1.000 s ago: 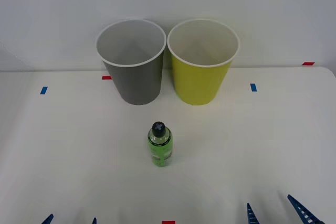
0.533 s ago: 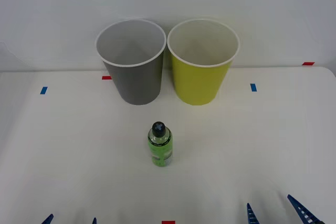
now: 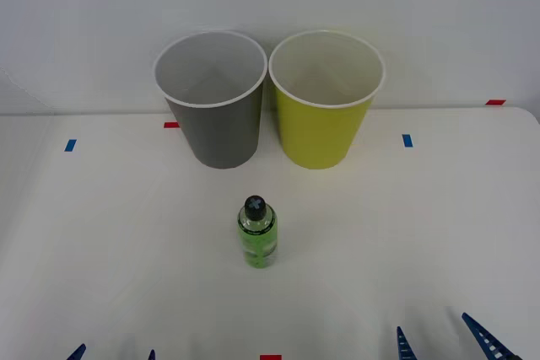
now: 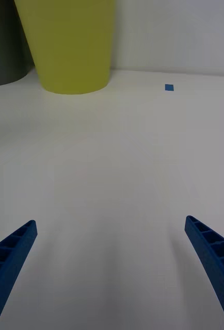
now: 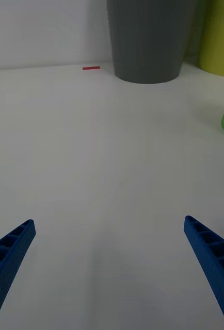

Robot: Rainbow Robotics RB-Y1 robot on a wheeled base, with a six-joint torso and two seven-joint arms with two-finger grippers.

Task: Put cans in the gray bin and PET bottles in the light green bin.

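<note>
Both tools sit low at the near edge of the table point(image 3: 101, 276), the right tool point(image 3: 443, 339) at about 5 o'clock and the left tool point(image 3: 114, 353) at about 7 o'clock, each with its fingers spread wide and holding nothing. The bottle point(image 3: 257, 232) stands upright near the table's middle, at roughly 10 o'clock from the right tool and well apart from both. A good pick probably means coming in level, straddling the green label below the black cap and closing gently, since so small and light a bottle could tip. It is clear plastic with green contents, far shorter than the bins. The light green bin point(image 3: 325, 99), its likely goal, stands at 1 o'clock from it, just beside the gray bin point(image 3: 213, 99).
</note>
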